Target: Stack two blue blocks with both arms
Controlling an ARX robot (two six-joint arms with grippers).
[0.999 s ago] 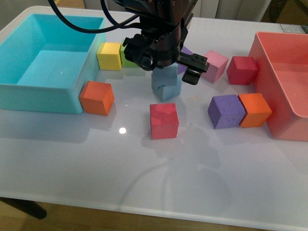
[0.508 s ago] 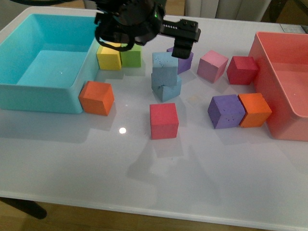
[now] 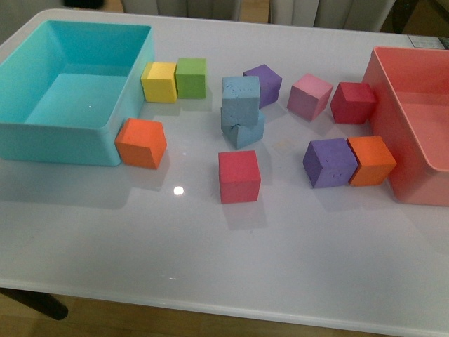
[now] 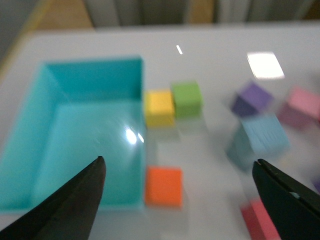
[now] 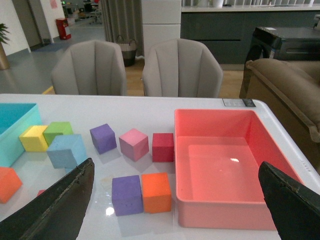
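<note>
Stacking appears complete. The upper blue block [image 3: 240,91] rests on the lower blue block [image 3: 245,129], turned somewhat relative to it, at the centre of the tabletop [image 3: 280,253]. The stack stands right of the green cube [image 3: 191,77], just beside the far purple cube [image 3: 264,83], and beyond the red cube [image 3: 239,176]. By my judgement nothing is left except confirming the stack holds.

Only a bit of the left arm appears in the front view, at the top left edge. The left gripper [image 4: 177,200] is spread wide and empty, raised well above the tabletop, with the blurred stack showing just beyond its right fingertip. The right gripper [image 5: 177,200] is likewise spread and empty, well apart from the stack, which sits beside the teal bin [image 3: 42,133] end of its view.
</note>
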